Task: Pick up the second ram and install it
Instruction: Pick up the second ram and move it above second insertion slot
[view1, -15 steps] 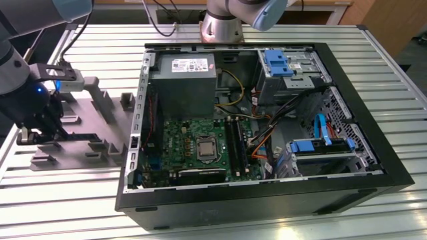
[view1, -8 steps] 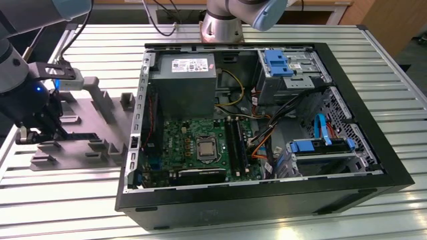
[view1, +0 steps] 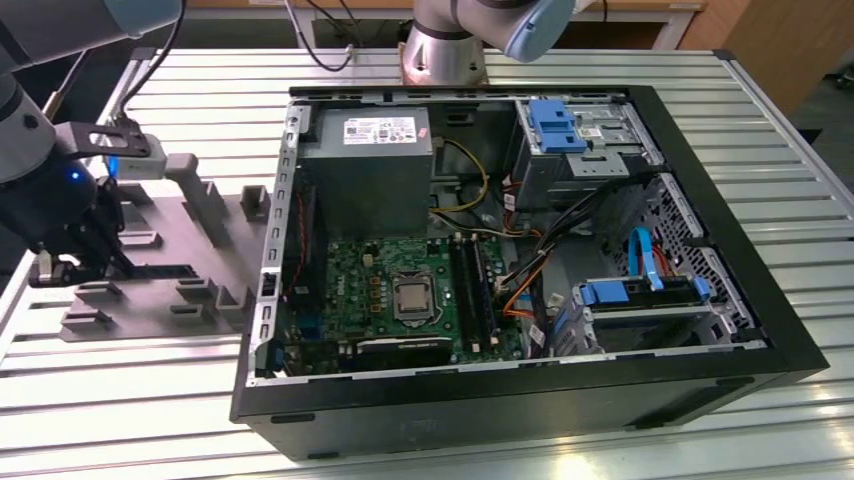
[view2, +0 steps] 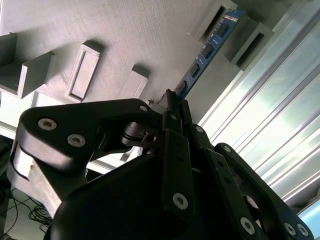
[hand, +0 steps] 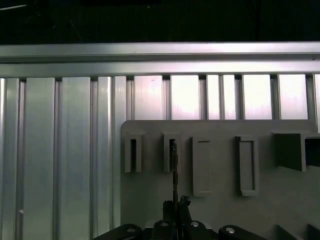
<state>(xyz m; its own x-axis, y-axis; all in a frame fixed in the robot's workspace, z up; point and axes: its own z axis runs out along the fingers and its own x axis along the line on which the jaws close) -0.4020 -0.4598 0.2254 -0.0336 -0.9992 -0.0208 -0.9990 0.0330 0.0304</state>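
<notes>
A robot arm's end effector is pinched shut on one end of the second ram, a thin blue stick that runs away from the black fingers toward a slotted post on the grey parts tray. The tray lies on the ribbed aluminium surface, beside the open computer case and on the exterior view's left of it.

In the first wrist view the stick shows edge-on as a dark line in step with the post's slot. Its far end appears to sit in or right at that slot, though the angle does not settle whether it has cleared.

The hazards begin at the post. The grip is on one end alone, so the rest of the stick hangs out as a lever. If the board comes out at a slant, its far end could bind in the slot. It could then swivel between the fingers, or drag the light tray along.

A stick that has swivelled would probably reach the motherboard crooked. The long black slots there lie close together and leave little room for error. A tilted board could ride on a slot's lip and seat at one end only.

A loose bundle of cables lies just beside those slots. The case wall stands between the tray and the board. Either could catch the overhanging end on a low crossing.
</notes>
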